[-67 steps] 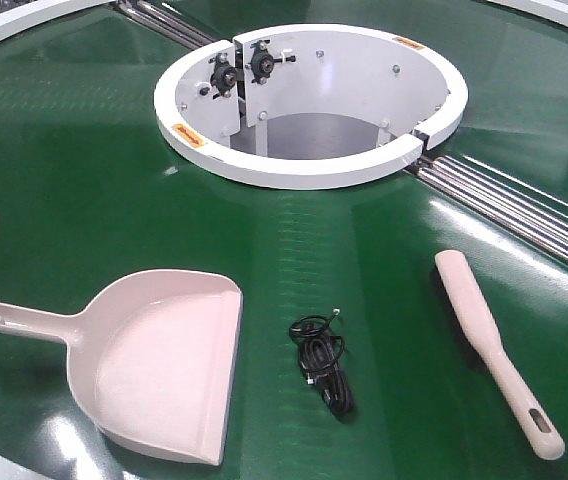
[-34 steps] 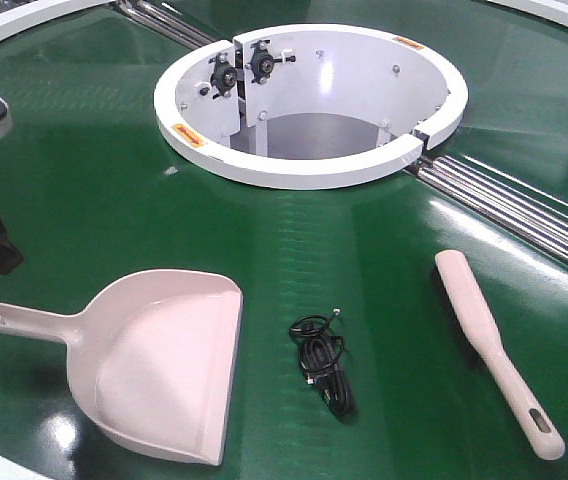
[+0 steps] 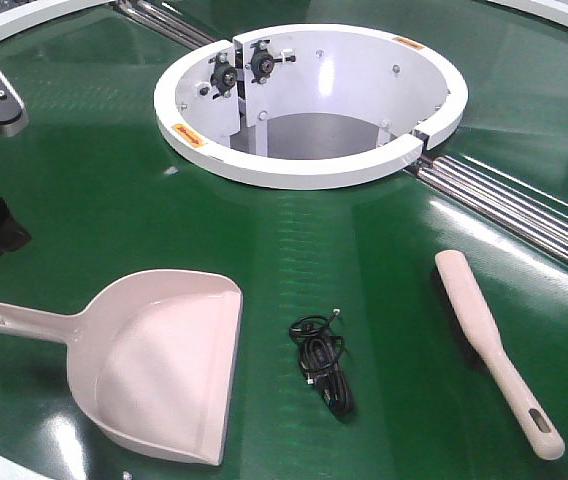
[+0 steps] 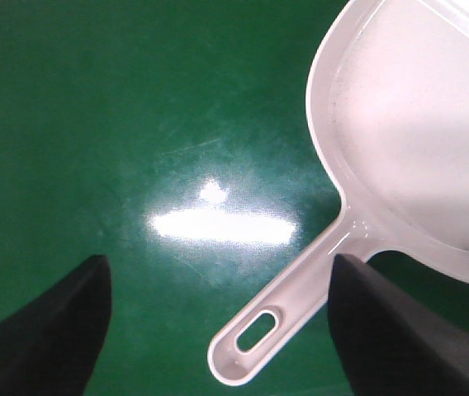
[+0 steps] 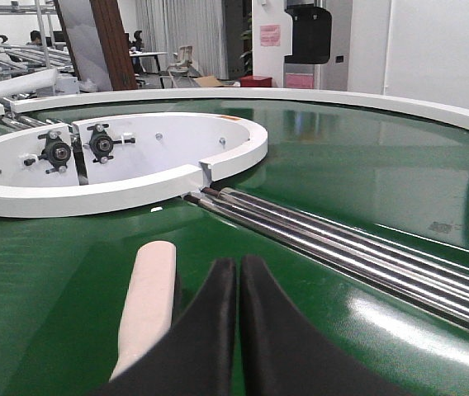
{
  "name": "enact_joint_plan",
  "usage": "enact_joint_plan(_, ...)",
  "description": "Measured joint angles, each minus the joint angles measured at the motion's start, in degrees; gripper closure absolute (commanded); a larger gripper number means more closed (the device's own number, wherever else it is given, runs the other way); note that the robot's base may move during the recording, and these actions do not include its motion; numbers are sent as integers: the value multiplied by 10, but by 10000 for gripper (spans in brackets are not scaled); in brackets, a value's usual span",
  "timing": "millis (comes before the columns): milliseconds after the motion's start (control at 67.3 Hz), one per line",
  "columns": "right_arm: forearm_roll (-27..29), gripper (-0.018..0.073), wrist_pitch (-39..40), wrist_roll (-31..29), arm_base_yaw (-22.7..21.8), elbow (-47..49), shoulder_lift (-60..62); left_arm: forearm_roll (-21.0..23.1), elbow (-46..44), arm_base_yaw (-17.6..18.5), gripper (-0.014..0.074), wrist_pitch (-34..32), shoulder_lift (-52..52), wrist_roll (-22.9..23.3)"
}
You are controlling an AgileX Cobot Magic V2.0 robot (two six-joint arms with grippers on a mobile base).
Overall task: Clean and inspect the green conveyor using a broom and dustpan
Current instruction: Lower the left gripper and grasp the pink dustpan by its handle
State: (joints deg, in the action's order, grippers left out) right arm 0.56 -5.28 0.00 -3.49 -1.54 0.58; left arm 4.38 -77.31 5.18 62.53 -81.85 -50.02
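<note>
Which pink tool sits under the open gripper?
The dustpan: its slotted handle shows between the left gripper's spread fingers; the narrow broom lies apart.

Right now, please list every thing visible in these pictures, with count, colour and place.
Glossy dark green conveyor belt: one, green, fills the scene.
White ring-shaped opening: one, white, far centre.
Shiny metal rollers: several, silver, right of the ring.
Pale pink plastic dustpan: one, pink-beige, near left.
Narrow beige plastic hand broom: one, beige, near right.
Coiled black cable: one, black, between dustpan and broom.
Left hand: one, black, open, above the dustpan handle.
Right hand: one, black, shut, beside the broom.
</note>
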Motion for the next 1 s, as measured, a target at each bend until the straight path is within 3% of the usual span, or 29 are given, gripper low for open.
enact_joint_plan(104, 0, 569, 0, 0, 0, 0, 0, 10, 0, 0, 74, 7, -10, -46)
enact_joint_plan(223, 0, 569, 0, 0, 0, 0, 0, 27, 0, 2, 74, 38, -23, -172)
enact_joint_plan(372, 0, 569, 0, 0, 0, 0, 0, 47, 0, 2, 74, 63, -44, -258)
enact_joint_plan(758, 0, 569, 0, 0, 0, 0, 0, 25, -1, 24, 74, 78, -119, -293)
enact_joint_plan(996, 0, 569, 0, 0, 0, 0, 0, -10, -1, 27, 74, 76, -147, -303)
